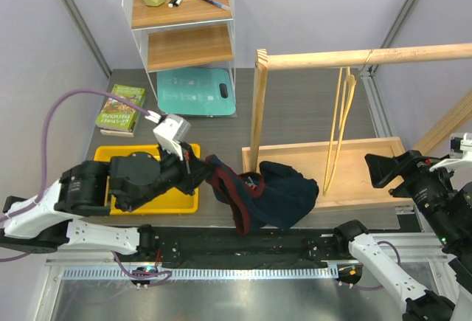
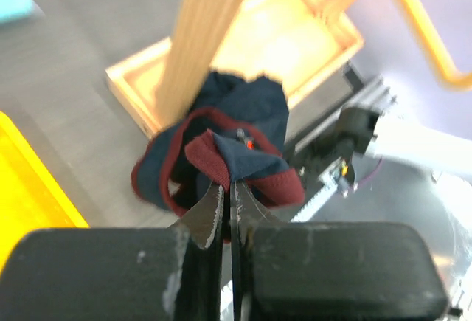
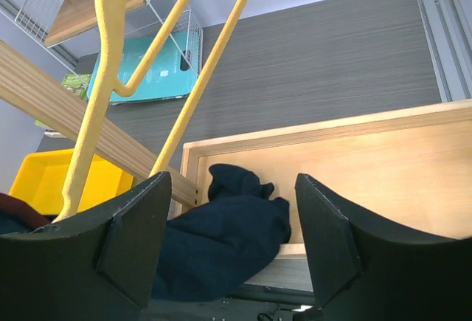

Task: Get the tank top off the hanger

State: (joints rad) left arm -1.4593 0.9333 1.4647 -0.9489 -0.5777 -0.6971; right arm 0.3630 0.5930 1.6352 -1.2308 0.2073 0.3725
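Top view: tank top (image 1: 276, 192) is off the hanger (image 1: 341, 125). It hangs in a bunch from the left gripper, in the air by the near lip of the tray (image 1: 310, 155). The hanger hangs bare from the rail (image 1: 317, 59), up and right of the bunch. Left gripper (image 1: 195, 167) is clamped on the bunch's left end, and the cloth runs left to right from it above the near counter edge. Left arm reaches across the yellow bin (image 1: 169, 204), wrist pointing right. Right gripper (image 1: 372, 167) is right of the bunch, apart from it, pointing left. Left arm is the nearer one.

Left wrist: left gripper (image 2: 227, 206) is closed tight on a fold of red trim. The tank top (image 2: 236, 125) bunches just ahead, against the post (image 2: 203, 33).

Right wrist: right gripper (image 3: 230, 181) has its jaws wide, with nothing between the fingers (image 3: 136, 243). The tank top (image 3: 228, 240) is dead ahead over the tray lip. The hanger (image 3: 188, 103) is up left, bare.

Removal looks done; probably only the let-go is left.
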